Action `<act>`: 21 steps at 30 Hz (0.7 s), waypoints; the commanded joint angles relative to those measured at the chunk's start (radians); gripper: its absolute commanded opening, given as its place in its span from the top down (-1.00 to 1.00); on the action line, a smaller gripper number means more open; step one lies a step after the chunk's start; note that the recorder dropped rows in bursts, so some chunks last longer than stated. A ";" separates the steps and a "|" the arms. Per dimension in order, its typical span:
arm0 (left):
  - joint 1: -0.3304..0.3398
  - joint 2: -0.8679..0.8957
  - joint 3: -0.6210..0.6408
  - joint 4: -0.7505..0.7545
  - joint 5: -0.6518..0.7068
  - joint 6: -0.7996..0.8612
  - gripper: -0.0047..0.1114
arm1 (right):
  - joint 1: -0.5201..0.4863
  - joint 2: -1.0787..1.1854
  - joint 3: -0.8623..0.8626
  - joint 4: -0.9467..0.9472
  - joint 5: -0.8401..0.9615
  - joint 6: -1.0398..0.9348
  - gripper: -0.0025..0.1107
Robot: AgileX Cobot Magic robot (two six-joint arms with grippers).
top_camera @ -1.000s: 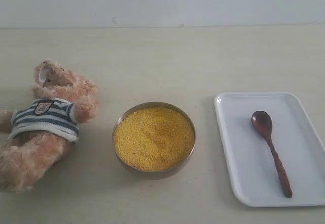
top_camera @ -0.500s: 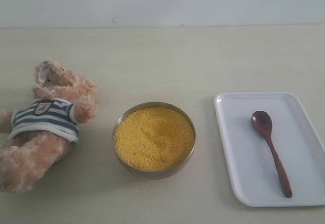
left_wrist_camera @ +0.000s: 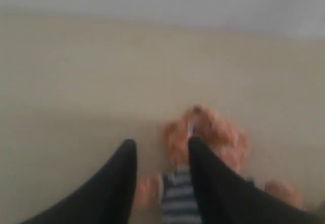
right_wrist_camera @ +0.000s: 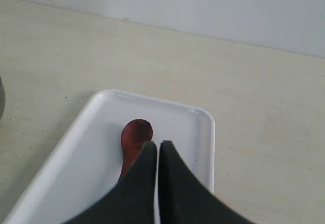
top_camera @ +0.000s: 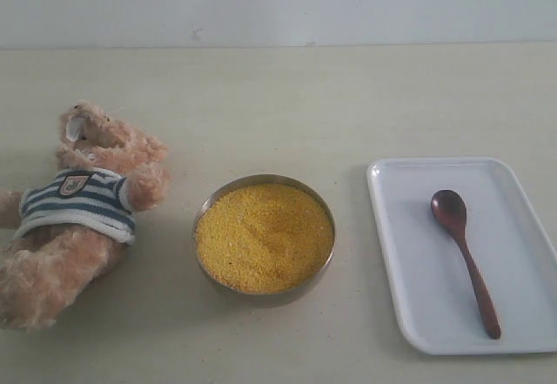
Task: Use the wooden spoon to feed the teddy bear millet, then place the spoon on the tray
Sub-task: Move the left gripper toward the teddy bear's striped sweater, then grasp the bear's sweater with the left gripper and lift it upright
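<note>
The teddy bear [top_camera: 78, 210] lies on its back at the table's left, striped shirt up. A metal bowl [top_camera: 264, 237] full of yellow millet [top_camera: 264, 234] stands in the middle. The wooden spoon [top_camera: 464, 258] lies on the white tray [top_camera: 409, 253] at the right, bowl end pointing away. Neither arm shows in the exterior view. My left gripper [left_wrist_camera: 161, 145] is open and hangs above the teddy bear [left_wrist_camera: 213, 132], which looks blurred. My right gripper [right_wrist_camera: 157, 145] is shut with nothing in it, above the tray [right_wrist_camera: 101, 148]; the spoon's bowl [right_wrist_camera: 136, 135] shows just beyond the fingertips.
A pale wall runs along the table's far edge [top_camera: 278, 46]. Bare tabletop [top_camera: 278, 105] lies behind the bear, bowl and tray.
</note>
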 commanded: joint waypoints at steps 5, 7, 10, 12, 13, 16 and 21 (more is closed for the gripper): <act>-0.050 0.188 0.091 -0.278 0.200 0.269 -0.62 | -0.008 -0.005 -0.001 -0.002 -0.006 -0.001 0.93; -0.053 0.206 0.119 -0.306 0.181 0.309 -0.75 | -0.008 -0.005 -0.001 -0.002 -0.006 -0.001 0.93; -0.053 0.239 0.138 -0.311 0.139 0.329 -0.85 | -0.008 -0.005 -0.001 -0.002 -0.006 -0.001 0.93; -0.053 0.271 0.138 -0.335 0.130 0.322 -0.86 | -0.006 -0.005 -0.001 -0.002 -0.006 -0.001 0.93; -0.056 0.288 0.138 -0.356 0.130 0.322 -0.86 | -0.006 -0.005 -0.001 -0.002 -0.006 -0.001 0.93; -0.097 0.356 0.138 -0.376 0.130 0.333 -0.86 | -0.006 -0.005 -0.001 -0.002 -0.006 -0.001 0.93; -0.122 0.461 0.130 -0.314 0.127 0.292 -0.86 | -0.006 -0.005 -0.001 -0.002 -0.006 -0.001 0.93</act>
